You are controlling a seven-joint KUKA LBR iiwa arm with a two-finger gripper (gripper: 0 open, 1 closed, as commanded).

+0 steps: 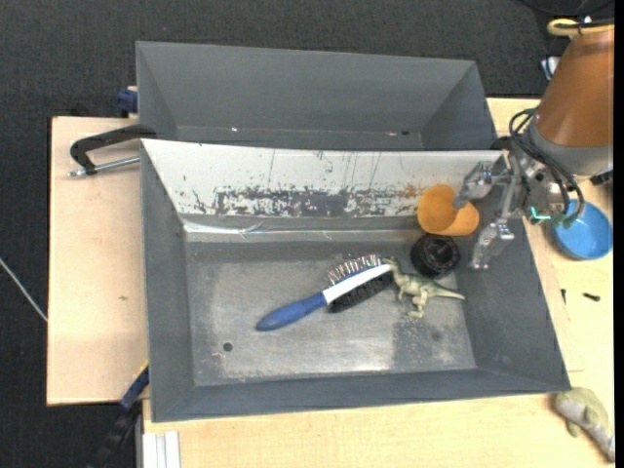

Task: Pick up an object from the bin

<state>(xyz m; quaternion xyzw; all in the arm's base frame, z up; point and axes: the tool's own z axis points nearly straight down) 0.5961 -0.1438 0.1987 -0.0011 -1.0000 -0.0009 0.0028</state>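
Camera view: orange rounded object (447, 211) just beside tool (492, 245).

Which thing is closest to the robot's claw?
The orange round thing, right beside the gripper; black ring, toy dinosaur and blue brush lie farther.

This looks like a robotics lab test cell. A scuffed grey metal bin (292, 96) stands amid dark carpet (292, 8), and a cabled robot arm (575, 96) reaches over the bin's right edge. Mismatched trial items lie inside: a blue-handled brush (327, 295), a black ring (434, 254) and a small toy figure (421, 293).
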